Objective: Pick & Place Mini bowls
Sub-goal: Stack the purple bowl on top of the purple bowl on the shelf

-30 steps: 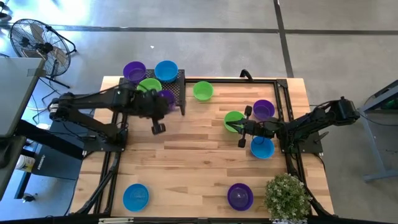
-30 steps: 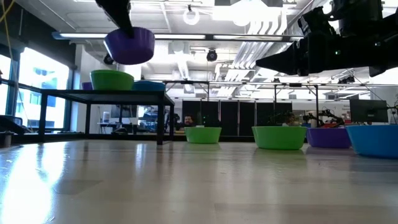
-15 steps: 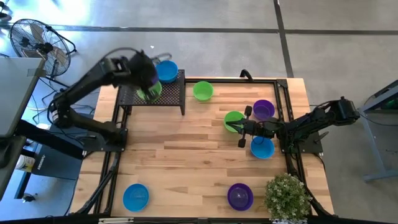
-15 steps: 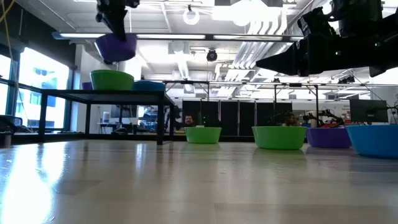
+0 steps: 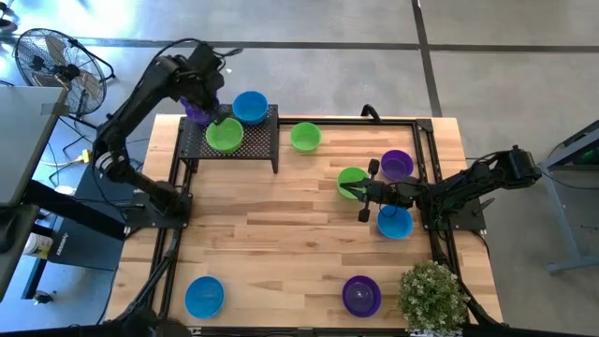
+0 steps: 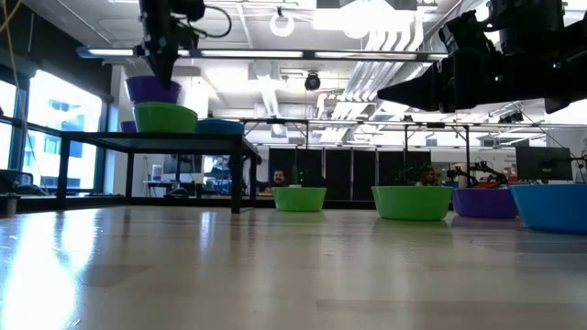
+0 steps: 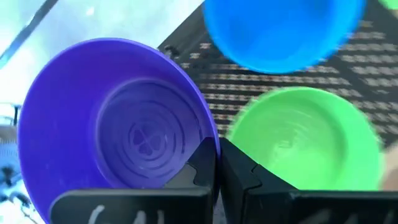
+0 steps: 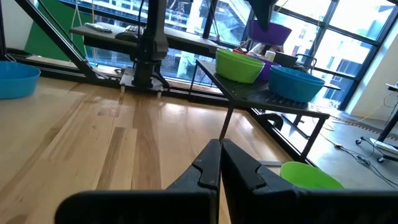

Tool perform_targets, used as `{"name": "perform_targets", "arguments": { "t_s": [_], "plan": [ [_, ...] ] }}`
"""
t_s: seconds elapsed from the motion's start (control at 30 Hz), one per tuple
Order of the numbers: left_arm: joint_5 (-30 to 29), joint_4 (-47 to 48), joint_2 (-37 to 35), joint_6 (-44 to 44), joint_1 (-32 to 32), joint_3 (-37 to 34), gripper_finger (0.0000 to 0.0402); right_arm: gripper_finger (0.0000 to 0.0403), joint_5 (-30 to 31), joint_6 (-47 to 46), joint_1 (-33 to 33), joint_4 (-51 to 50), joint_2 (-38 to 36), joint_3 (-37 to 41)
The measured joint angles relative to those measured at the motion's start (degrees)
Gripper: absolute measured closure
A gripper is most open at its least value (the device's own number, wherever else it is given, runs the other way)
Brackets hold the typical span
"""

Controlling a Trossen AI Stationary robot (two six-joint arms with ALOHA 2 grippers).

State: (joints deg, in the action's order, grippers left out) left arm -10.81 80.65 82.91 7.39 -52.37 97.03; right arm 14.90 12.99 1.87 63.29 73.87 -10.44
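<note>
My left gripper (image 5: pixel 204 101) is shut on a purple mini bowl (image 7: pixel 118 130) over the far left corner of the black mesh rack (image 5: pixel 253 142). A green bowl (image 5: pixel 225 136) and a blue bowl (image 5: pixel 250 106) stand on the rack top, and a second purple bowl (image 8: pixel 268 62) shows behind the green one. My right gripper (image 5: pixel 363 193) stays shut and level over the table, above a green bowl (image 5: pixel 351 178), with nothing between its fingers (image 8: pixel 219 163). My left gripper pinches the purple bowl's rim (image 7: pixel 200 134), one finger (image 7: pixel 200 169) inside the bowl and the other outside its wall. The fingers come steeply from above. The bowl hangs mouth up and about level (image 6: pixel 153 89), clear of the rack top.
On the table stand a green bowl (image 5: pixel 305 137) beside the rack, a purple bowl (image 5: pixel 397 165) at the right, a blue bowl (image 5: pixel 204 296) and a purple bowl (image 5: pixel 361 295) near the front edge, and a potted plant (image 5: pixel 432 295) at the front right corner.
My left gripper has swung with the purple bowl from over the rack's near right corner toward the table's far left, across the rack, turning as it went. The bowl has stayed lifted clear and now hangs over the rack's far left corner.
</note>
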Motion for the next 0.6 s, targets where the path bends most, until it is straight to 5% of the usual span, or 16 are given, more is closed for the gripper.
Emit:
{"name": "perform_targets", "arguments": {
  "t_s": [0.6],
  "plan": [
    [2.5,-7.2,2.5,-0.1,-5.4,-7.8,0.0401,0.0401,0.0,0.0,0.0,-1.0,0.0,0.0]
  ]
}}
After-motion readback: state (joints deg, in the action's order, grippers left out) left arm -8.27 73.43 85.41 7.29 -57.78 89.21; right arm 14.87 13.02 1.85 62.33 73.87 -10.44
